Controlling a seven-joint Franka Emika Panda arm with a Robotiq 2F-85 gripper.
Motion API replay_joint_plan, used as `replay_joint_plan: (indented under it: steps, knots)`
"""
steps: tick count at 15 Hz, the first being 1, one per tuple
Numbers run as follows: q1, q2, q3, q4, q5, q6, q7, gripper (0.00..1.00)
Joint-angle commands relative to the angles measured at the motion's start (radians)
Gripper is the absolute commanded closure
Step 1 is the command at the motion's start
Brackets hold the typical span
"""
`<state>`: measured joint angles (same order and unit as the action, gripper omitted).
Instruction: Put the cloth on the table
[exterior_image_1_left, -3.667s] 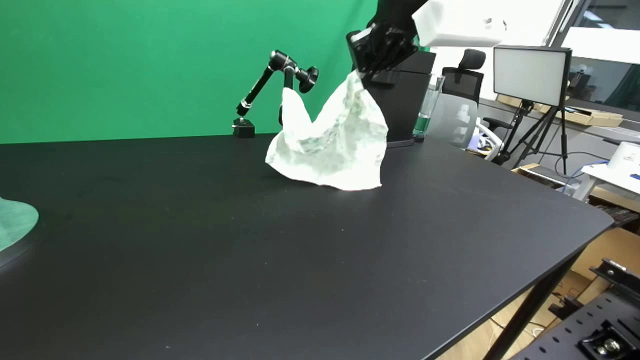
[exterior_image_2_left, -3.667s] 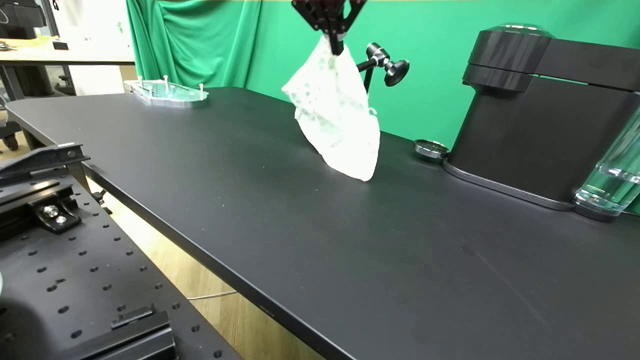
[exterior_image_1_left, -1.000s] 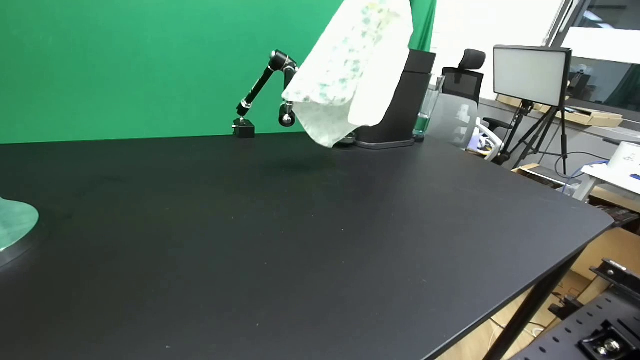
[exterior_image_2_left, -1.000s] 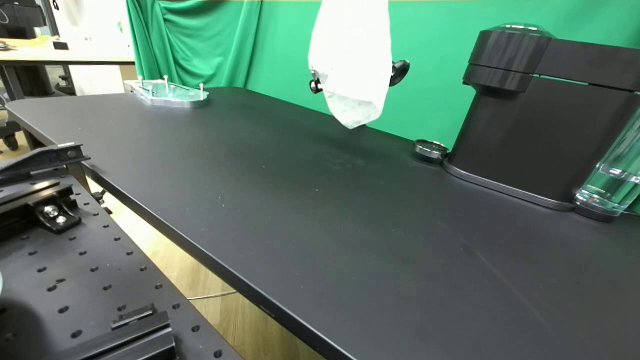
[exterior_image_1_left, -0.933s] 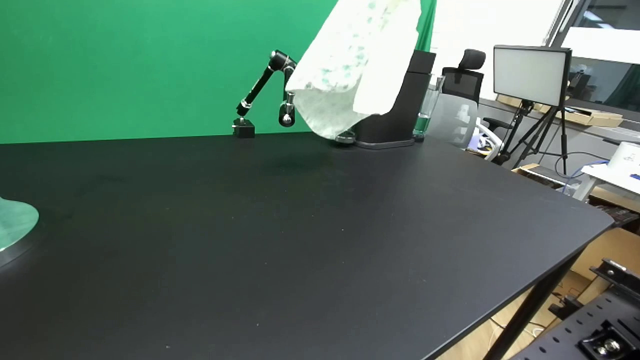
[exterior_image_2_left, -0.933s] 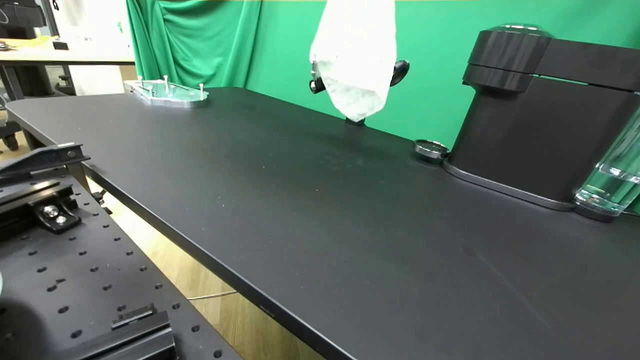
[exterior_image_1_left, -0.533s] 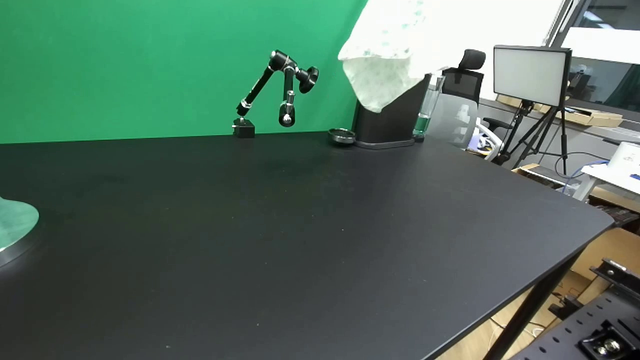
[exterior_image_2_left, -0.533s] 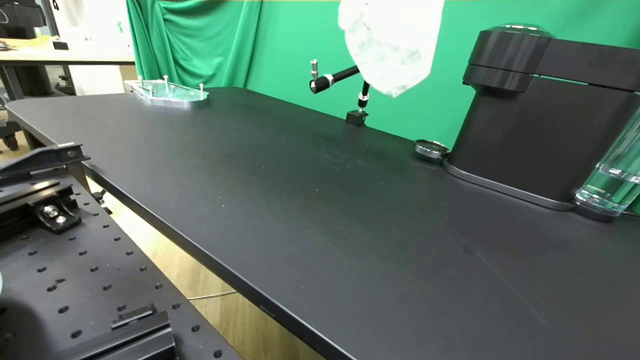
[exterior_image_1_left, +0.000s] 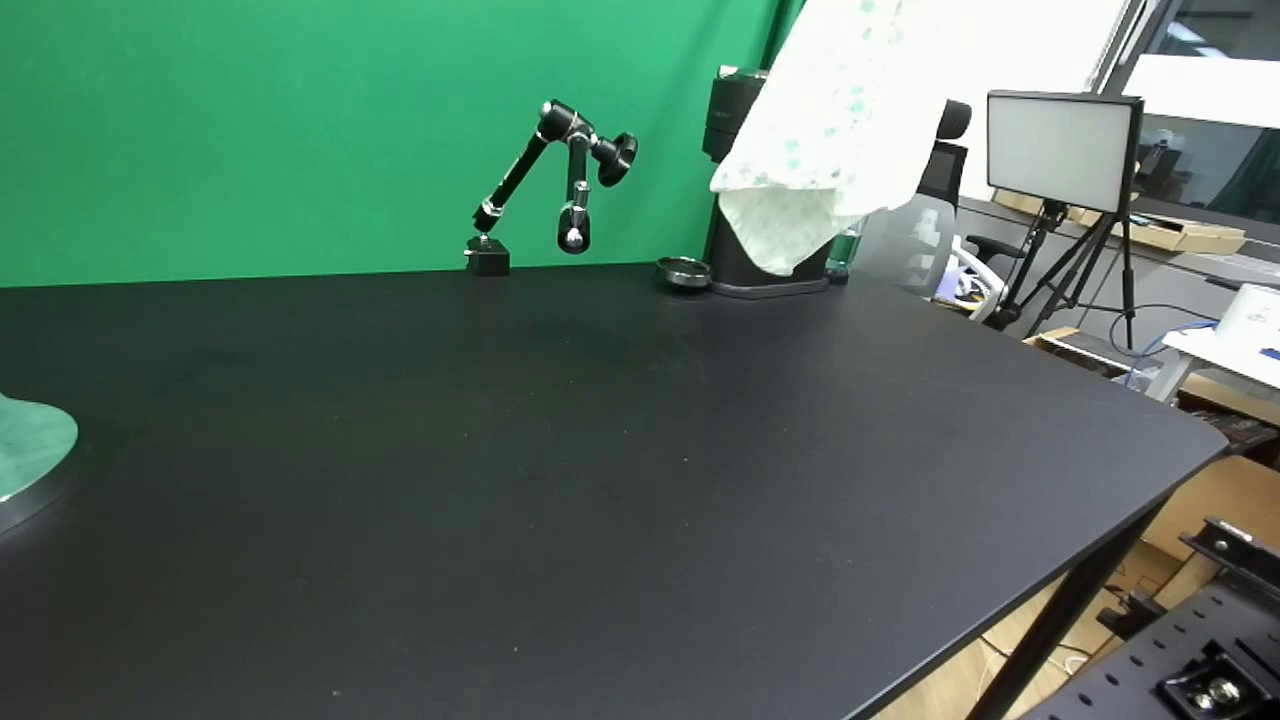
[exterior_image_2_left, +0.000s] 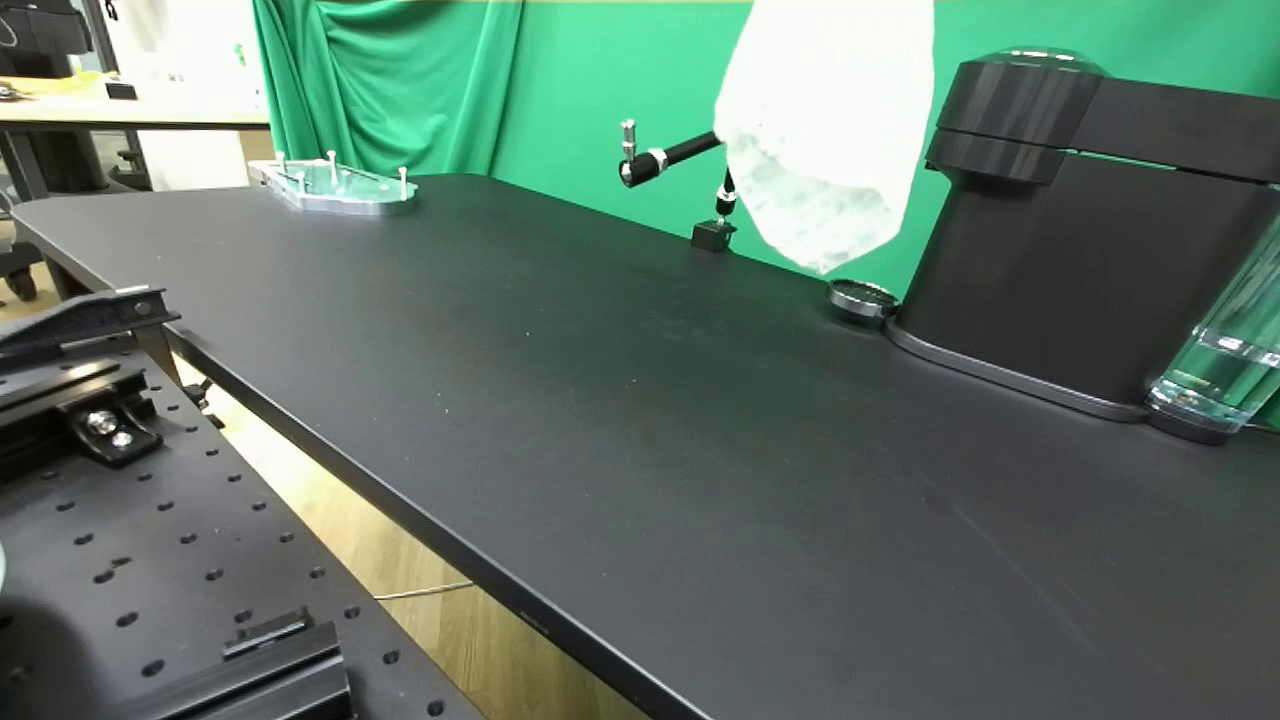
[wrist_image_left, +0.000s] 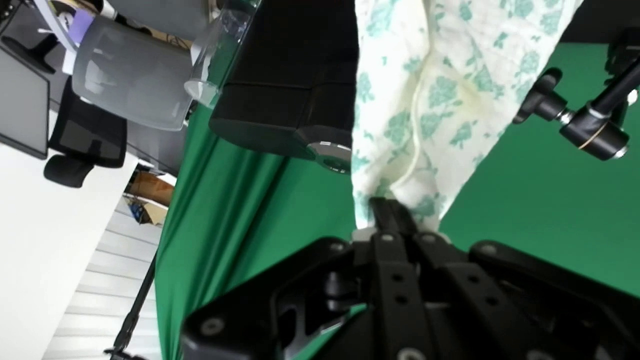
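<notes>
Behind the wide black surface (exterior_image_1_left: 560, 480) hangs green fabric (exterior_image_1_left: 350, 140). In an exterior view, the white leaf-printed cloth (exterior_image_1_left: 830, 135) has just dipped lower, clear of the black jointed stand (exterior_image_1_left: 577, 160). In an exterior view, its hem shows above the back edge, near the boxy black coffee machine (exterior_image_2_left: 1035, 260), not yet laid down. In the wrist view, my black tool (wrist_image_left: 395, 217) is pinched onto one end; I judge lowering begun, release to come.

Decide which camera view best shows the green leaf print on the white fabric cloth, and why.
The wrist view: the white fabric cloth appears close up, so clusters of its green leaf print stand out. Both exterior views show less: small pale-green spots or only faint blotches, with the cloth's top cut off.
</notes>
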<state>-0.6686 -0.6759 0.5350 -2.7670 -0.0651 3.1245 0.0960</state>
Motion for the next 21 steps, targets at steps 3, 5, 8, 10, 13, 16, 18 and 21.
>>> replay_joint_plan:
  steps: [3, 5, 8, 10, 13, 16, 18, 21]
  knots:
    - [0.019, 0.252, -0.018, 0.075, -0.056, -0.027, 0.012, 0.67]
    - [0.021, 0.306, -0.005, 0.077, -0.027, -0.047, -0.025, 0.54]
    - [0.102, 0.39, -0.055, 0.07, 0.009, -0.085, -0.074, 0.32]
    - [0.197, 0.44, -0.116, 0.067, 0.068, -0.123, -0.129, 0.2]
    - [0.414, 0.48, -0.318, 0.065, 0.041, -0.192, -0.124, 0.01]
    - [0.535, 0.48, -0.397, 0.067, 0.232, -0.28, -0.285, 0.0]
    - [0.646, 0.464, -0.508, 0.075, 0.277, -0.374, -0.348, 0.0]
    - [0.681, 0.445, -0.557, 0.09, 0.27, -0.498, -0.369, 0.0]
